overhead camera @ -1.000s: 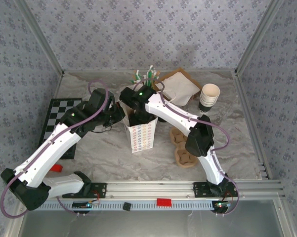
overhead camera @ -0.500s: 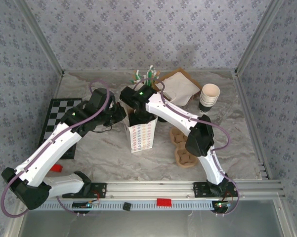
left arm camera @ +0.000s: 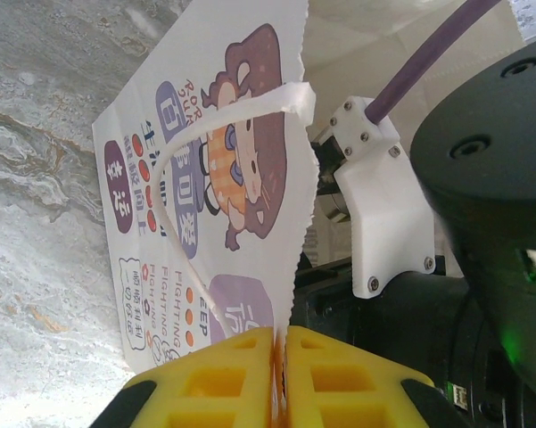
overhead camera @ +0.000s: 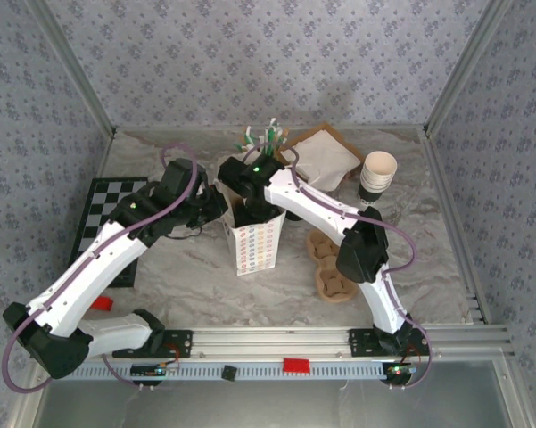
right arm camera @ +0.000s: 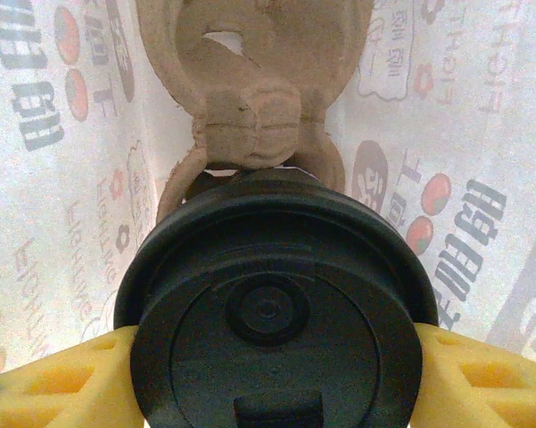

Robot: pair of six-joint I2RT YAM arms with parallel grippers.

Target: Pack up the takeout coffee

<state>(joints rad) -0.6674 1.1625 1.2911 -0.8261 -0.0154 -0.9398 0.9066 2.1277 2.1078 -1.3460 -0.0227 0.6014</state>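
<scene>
Flower-print walls close off three sides of a marbled grey table [overhead camera: 446, 259], and near its middle stands the printed paper bag [overhead camera: 254, 242], upright with its mouth open. Well to the left lies a checkerboard [overhead camera: 107, 214]. Just right of the bag, one spare pulp tray rests on the table, with a stack of paper cups [overhead camera: 377, 175] farther off toward the far right. My left gripper [left arm camera: 279, 343] has its yellow fingers pressed together on the bag's zigzag top edge, below the white handle [left arm camera: 250, 102], which holds that wall out. My right gripper [right arm camera: 272, 379] reaches down into the bag from above, its pads squeezed against either side of a coffee cup [right arm camera: 272, 303] with a black lid. Beneath the cup, toward the bag's floor, sits a pulp carrier [right arm camera: 254, 98], one of its rings showing just past the lid. I judge this to be the loading step: the cup is inside the bag, but I cannot tell whether its base has reached a well. Next I should lower it straight down over a free ring while the left pinch steadies the rim. I should spread my right fingers only once the cup bears on the carrier, then lift out without snagging the paper.
</scene>
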